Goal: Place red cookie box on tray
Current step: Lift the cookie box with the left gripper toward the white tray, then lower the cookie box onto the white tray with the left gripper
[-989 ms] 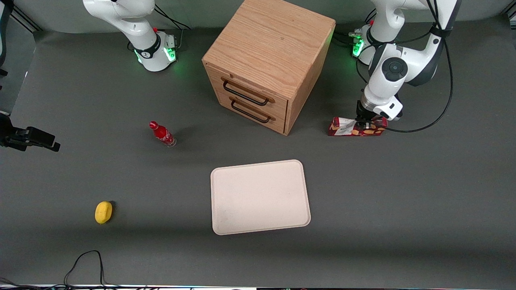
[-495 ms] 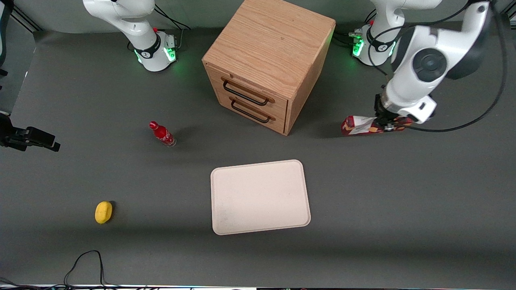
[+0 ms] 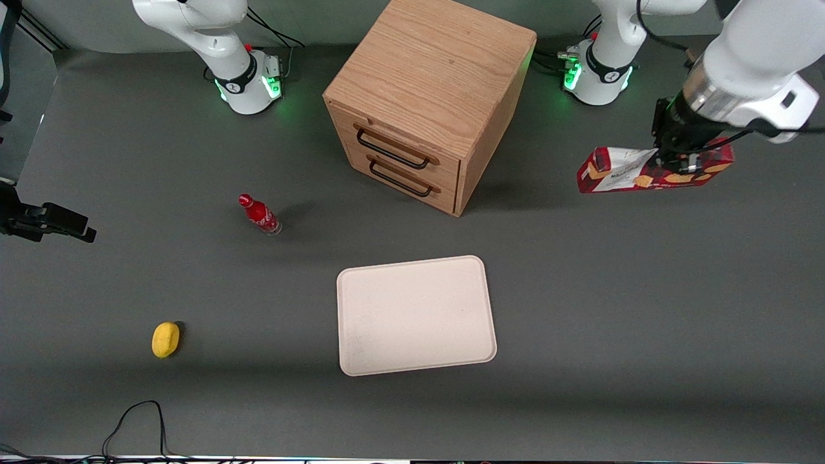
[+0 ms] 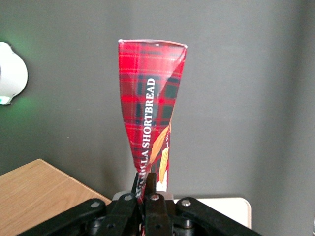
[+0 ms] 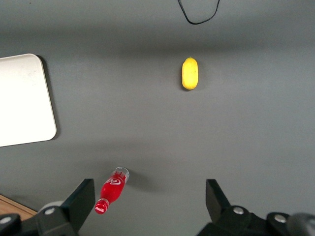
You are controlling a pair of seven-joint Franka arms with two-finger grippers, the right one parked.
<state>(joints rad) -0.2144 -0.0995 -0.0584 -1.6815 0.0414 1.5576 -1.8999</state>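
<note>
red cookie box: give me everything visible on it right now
The red cookie box is a long slim carton in dark-red tartan, with a white patch toward one end, orange-tan cookie images and the white lettering "SHORTBREAD". It looks like thin card, pinched in where the left end effector is shut on it. It hangs roughly level above the table, toward the working arm's end, touching nothing else, not on the tray.

The gripper (image 3: 678, 166) holds the red cookie box (image 3: 619, 173) at upper right, above the table (image 3: 644, 309); the tray (image 3: 416, 314) lies lower centre, well apart, nearer the camera than the cabinet (image 3: 428, 103).
</note>
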